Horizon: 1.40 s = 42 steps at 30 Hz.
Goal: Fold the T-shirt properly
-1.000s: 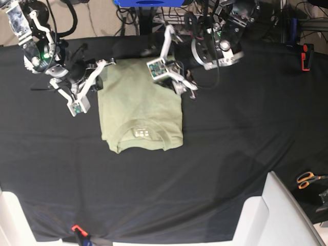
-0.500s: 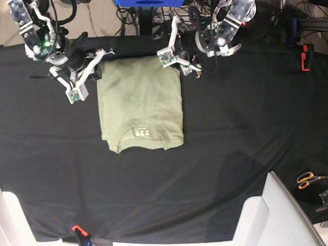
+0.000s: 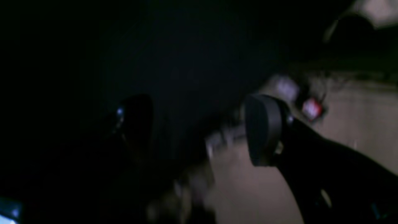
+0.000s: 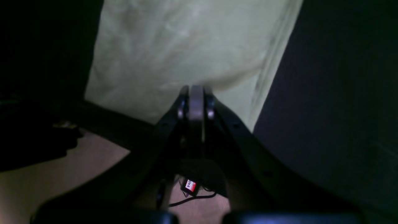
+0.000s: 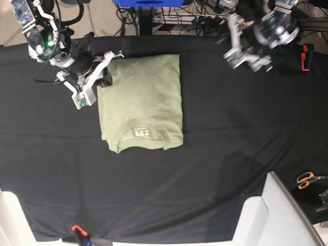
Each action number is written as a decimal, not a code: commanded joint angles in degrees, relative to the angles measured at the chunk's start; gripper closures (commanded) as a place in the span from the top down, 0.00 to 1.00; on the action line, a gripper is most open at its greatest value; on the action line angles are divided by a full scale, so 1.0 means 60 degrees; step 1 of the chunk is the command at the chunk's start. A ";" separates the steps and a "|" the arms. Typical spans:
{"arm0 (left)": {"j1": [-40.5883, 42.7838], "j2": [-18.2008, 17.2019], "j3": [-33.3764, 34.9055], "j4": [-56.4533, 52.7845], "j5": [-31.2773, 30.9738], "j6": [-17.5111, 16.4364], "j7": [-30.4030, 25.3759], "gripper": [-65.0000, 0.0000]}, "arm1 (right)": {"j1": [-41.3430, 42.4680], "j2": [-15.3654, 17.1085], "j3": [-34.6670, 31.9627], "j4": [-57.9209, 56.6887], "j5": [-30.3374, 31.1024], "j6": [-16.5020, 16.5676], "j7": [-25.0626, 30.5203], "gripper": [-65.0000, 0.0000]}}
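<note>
The pale green T-shirt (image 5: 143, 100) lies folded into a flat rectangle on the black tablecloth (image 5: 230, 133), with its collar and white label toward the near edge. My right gripper (image 5: 106, 77) is at the shirt's far left corner. In the right wrist view this gripper (image 4: 192, 93) is shut, its tips at a fold of the T-shirt (image 4: 186, 46). I cannot tell whether cloth is pinched. My left gripper (image 5: 248, 60) hangs blurred over the cloth, well right of the shirt. In the left wrist view it (image 3: 199, 127) stands open with nothing between its fingers.
Orange-handled scissors (image 5: 307, 179) lie at the right edge. A red and black object (image 5: 306, 55) sits at the far right. White furniture (image 5: 279, 215) juts in at the near right corner. A small red clip (image 5: 77, 228) marks the near left edge.
My left arm swung away from the shirt's far right corner, off to the right. My right gripper shifted slightly at the far left corner. The shirt stayed flat.
</note>
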 commanded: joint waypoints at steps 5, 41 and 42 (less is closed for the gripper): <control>0.0472 -0.0008 -0.1343 0.0163 -0.0171 -0.0075 -0.0256 0.68 | 0.0624 -0.0056 -0.0578 -0.1085 0.0033 0.0038 0.0800 0.01; 0.3842 0.0094 -0.0229 -0.0745 0.1514 -0.0075 -0.0344 0.68 | -0.5808 -0.0950 0.2660 0.0908 0.0341 -0.2658 0.0170 0.02; 0.3798 0.0094 0.0181 -0.1244 0.1690 -0.0075 -0.0344 0.68 | -0.5750 -0.0964 0.2426 0.0483 0.0238 -0.2658 0.0170 0.02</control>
